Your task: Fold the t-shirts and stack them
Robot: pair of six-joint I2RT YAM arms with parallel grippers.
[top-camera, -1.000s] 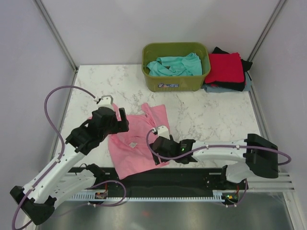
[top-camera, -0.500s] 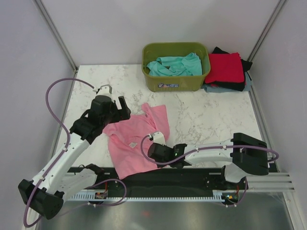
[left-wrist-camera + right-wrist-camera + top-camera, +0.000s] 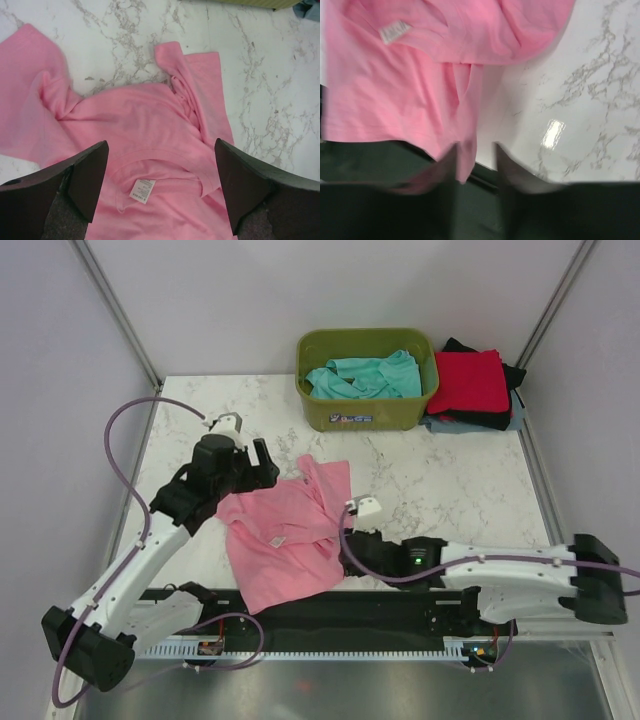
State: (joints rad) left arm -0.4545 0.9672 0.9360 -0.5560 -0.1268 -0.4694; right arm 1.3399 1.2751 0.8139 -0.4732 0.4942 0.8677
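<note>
Pink t-shirt is lying crumpled and unfolded on the table. Its collar is sitting right under the left gripper, which is hovering wide open and holding nothing. The near hem corner is lying below the partly open right gripper. Far beyond both grippers, red t-shirt is topping the folded stack, and teal t-shirt is waiting in the tub.

Five t-shirts in all: one pink t-shirt, one teal t-shirt, one red t-shirt, one black t-shirt and one grey-blue t-shirt. One olive-green tub. One marble surface. Two grippers — a left gripper and a right gripper. One white label.
</note>
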